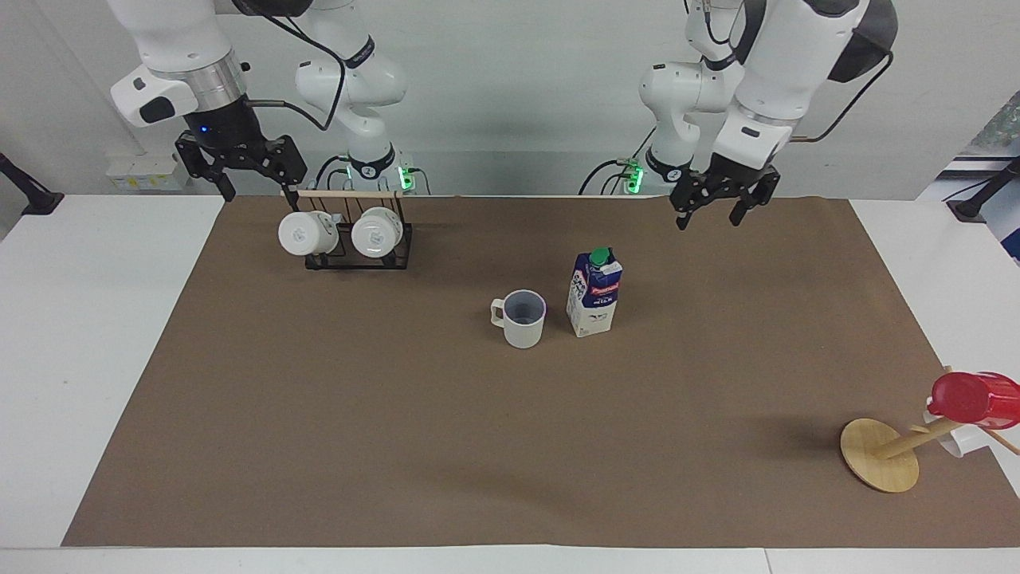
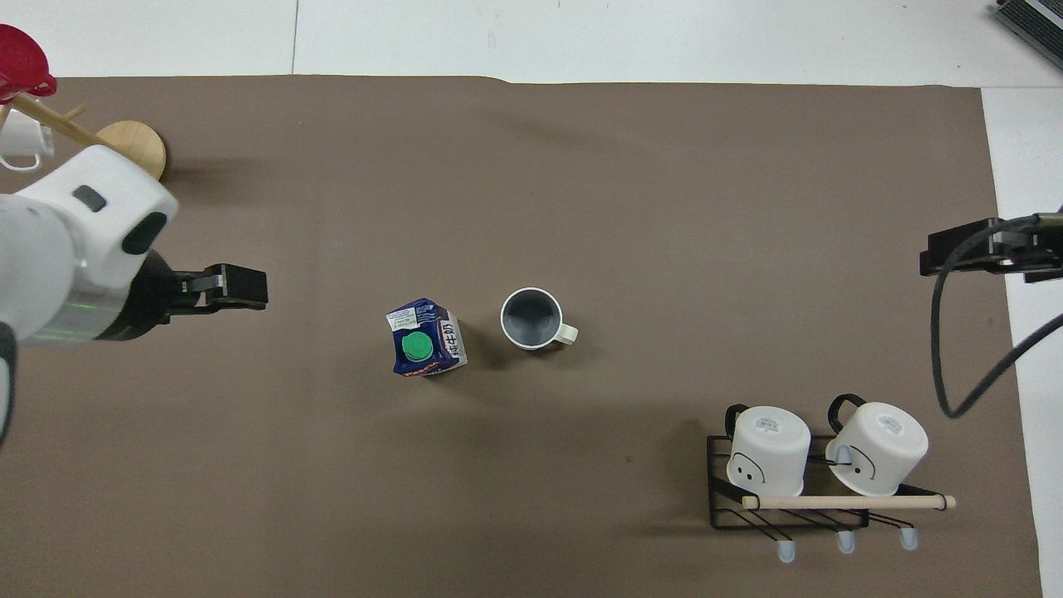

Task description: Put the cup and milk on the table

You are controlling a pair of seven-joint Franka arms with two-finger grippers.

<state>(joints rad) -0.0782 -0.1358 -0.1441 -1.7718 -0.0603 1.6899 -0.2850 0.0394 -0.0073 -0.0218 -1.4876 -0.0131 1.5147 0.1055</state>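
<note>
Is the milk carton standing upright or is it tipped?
Upright: the milk carton stands on its base, green cap on top, beside the cup.

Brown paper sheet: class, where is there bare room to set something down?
Bare: the brown paper sheet farther from the robots than the pale grey-beige mug and blue-white milk carton. Crowded: around the black wire rack and round wooden peg stand.

Matt brown paper (image 1: 398, 446) covers a smooth white table (image 1: 88, 335); a printed cardboard carton (image 1: 594, 296) with plastic cap stands by a matt ceramic-looking cup (image 1: 522, 319). Wire rack (image 1: 358, 257), wooden disc (image 1: 876, 456), glossy red cup (image 1: 974, 399).
</note>
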